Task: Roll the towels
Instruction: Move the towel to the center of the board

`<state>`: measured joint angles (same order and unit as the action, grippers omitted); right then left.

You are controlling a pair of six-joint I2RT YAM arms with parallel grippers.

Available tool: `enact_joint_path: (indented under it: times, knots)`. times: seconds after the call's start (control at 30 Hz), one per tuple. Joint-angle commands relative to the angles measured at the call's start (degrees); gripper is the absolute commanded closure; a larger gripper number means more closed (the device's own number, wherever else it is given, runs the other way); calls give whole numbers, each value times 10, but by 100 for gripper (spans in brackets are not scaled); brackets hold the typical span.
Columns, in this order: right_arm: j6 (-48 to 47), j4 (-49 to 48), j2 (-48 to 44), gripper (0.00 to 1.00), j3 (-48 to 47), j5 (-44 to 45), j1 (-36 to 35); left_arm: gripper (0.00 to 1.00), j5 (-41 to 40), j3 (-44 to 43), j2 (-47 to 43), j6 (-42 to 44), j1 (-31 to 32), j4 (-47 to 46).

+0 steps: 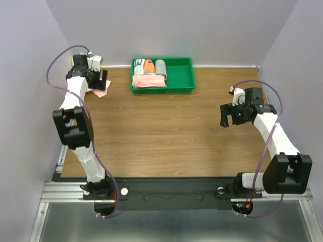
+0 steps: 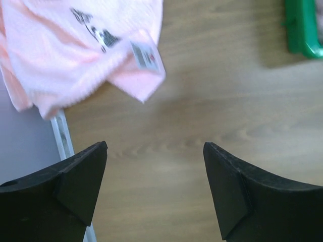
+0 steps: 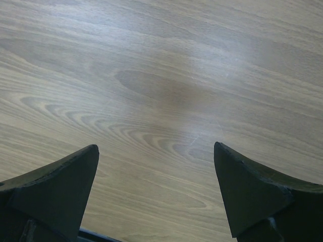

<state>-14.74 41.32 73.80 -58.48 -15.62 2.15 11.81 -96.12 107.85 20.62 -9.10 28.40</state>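
Observation:
A pale pink towel (image 2: 75, 45) with a dark mark and a small label lies crumpled at the table's far left edge, partly hanging past it. From above, this towel (image 1: 99, 93) peeks out under my left gripper (image 1: 102, 80). In the left wrist view my left gripper (image 2: 155, 147) stands open over bare wood, just short of the towel and apart from it. My right gripper (image 1: 228, 117) hovers at the right side of the table. It is open (image 3: 155, 147) with only wood grain between its fingers.
A green tray (image 1: 181, 75) stands at the back middle and holds several rolled cloths and a pink cloth (image 1: 148, 82) at its front. Its corner (image 2: 303, 30) shows in the left wrist view. A metal rail (image 2: 63, 136) runs along the left table edge.

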Motion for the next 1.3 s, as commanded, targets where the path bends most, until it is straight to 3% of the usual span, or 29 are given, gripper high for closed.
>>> enact_joint_path:
  times: [0.0,0.13,0.27,0.37,0.6,0.77,0.93,1.13,1.27]
  knots:
    - [9,-29,8,0,-13,-13,-2,14,-6,-123,80,11,-2,28]
    - [9,-32,16,0,-13,-12,-2,15,-25,-227,179,11,-2,32]
    - [9,-33,24,0,-16,-7,-2,16,-42,-260,232,13,-5,38]
    - [7,-33,29,0,-17,-6,-3,22,-40,-251,248,13,-10,45]
    - [10,-34,33,0,-16,-15,-3,39,-31,-132,197,46,-13,29]
    - [16,-33,29,0,-18,-18,-3,55,-34,-139,199,51,-12,42]
    - [20,-33,12,0,-8,-17,-2,48,4,-134,154,54,-14,24]
    - [19,-33,14,0,-8,-14,-2,45,29,-216,169,38,-20,36]
    - [17,-33,24,0,-12,-11,-3,36,20,-259,197,21,-20,26]
